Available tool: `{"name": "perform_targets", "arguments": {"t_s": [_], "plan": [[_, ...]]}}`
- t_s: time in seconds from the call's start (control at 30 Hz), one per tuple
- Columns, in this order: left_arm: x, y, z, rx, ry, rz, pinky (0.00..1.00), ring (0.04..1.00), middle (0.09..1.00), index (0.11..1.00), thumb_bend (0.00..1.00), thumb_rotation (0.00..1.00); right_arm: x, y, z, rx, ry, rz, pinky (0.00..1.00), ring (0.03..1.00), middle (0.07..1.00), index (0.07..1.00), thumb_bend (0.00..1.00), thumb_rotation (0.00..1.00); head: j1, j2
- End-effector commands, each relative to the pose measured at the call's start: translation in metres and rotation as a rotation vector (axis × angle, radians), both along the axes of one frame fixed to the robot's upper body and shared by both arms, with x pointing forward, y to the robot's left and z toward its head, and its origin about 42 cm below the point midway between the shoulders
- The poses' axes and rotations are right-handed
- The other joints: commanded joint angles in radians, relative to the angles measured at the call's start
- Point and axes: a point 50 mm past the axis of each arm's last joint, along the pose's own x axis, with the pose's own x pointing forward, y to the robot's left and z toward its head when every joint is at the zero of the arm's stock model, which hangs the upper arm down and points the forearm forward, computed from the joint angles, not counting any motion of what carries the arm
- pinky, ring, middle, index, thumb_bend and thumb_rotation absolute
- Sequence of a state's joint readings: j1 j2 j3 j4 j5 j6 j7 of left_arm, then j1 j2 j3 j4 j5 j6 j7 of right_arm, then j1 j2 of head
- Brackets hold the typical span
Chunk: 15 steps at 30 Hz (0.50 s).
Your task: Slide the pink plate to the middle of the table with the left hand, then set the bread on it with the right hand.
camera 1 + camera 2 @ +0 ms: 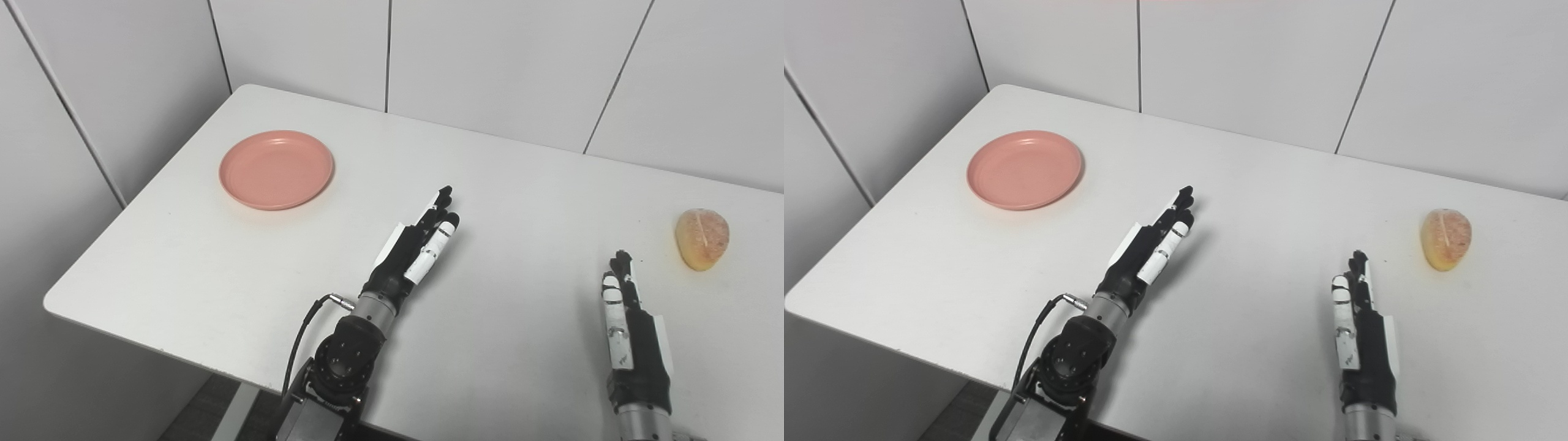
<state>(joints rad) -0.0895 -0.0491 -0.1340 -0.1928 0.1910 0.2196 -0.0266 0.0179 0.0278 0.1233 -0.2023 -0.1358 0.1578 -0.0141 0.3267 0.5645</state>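
A round pink plate (276, 169) lies empty on the far left part of the white table (490, 202). A small golden bread roll (702, 238) rests near the table's right side. My left hand (416, 245) hovers over the table's middle front with its fingers stretched out straight, holding nothing, well to the right of the plate and nearer to me than it. My right hand (628, 324) stands edge-on at the front right, fingers extended and empty, below and left of the bread.
White wall panels (490, 61) close off the back and left of the table. The table's left edge and back-left corner lie close to the plate's side. Open tabletop separates plate, hands and bread.
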Motion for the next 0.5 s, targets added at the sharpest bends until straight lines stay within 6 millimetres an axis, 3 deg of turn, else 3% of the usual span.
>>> {"name": "perform_targets", "arguments": {"t_s": [0.0,0.23,0.47], "plan": [[0.011,-0.007,0.031,-0.058,-0.083,-0.028,0.99,0.999,1.000,0.990,0.35,1.00,0.005,0.004,0.017,0.020,-0.080,0.012,1.00,1.000,1.000,0.998,0.04,1.00,0.005,0.000],[0.023,0.001,0.068,0.042,-0.171,0.010,0.92,0.964,0.974,0.966,0.36,1.00,0.006,0.003,0.014,0.056,-0.070,0.012,1.00,1.000,1.000,1.000,0.09,1.00,0.010,-0.002],[0.039,0.021,0.102,0.021,-0.241,0.036,0.97,0.978,0.983,0.967,0.36,1.00,0.006,0.004,0.013,0.056,-0.065,0.009,1.00,1.000,1.000,1.000,0.09,1.00,0.007,-0.005]]}}
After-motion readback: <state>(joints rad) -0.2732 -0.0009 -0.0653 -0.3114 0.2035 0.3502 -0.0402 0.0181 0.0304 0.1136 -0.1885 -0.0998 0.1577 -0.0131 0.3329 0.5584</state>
